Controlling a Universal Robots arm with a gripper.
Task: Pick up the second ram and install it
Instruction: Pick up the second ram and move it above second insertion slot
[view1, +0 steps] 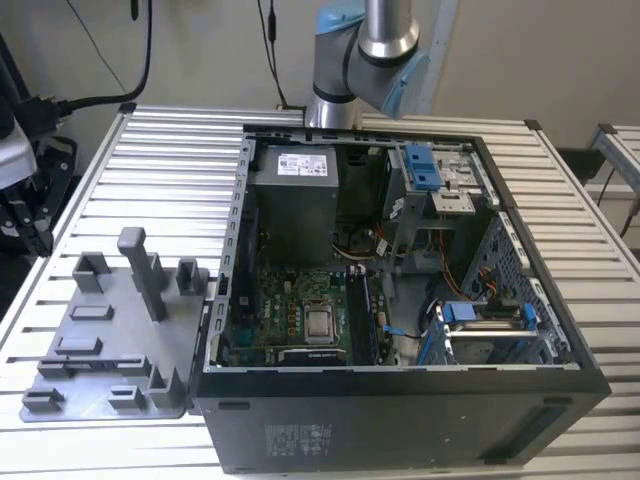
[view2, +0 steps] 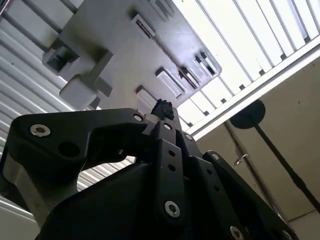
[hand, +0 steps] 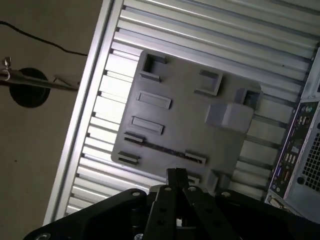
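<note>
Fingers (hand: 173, 176) pinched almost together, nothing visible between them, hovering over the grey fixture plate (view1: 120, 335) at the exterior view's lower left. The second ram (hand: 165, 149) lies as a dark strip across that plate, just beside the tips, its long axis crosswise to them, well apart from the computer case (view1: 400, 420)

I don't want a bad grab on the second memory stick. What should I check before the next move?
1. The memory stick lies on the grey plate: ok.
2. The pincer open for a grab: not ok, shut.
3. Nothing in the pincer: ok.
4. Gap between pincer and stick: ok, apart.
5. The computer case open: ok.
6. Room on the motherboard: cannot tell.
</note>
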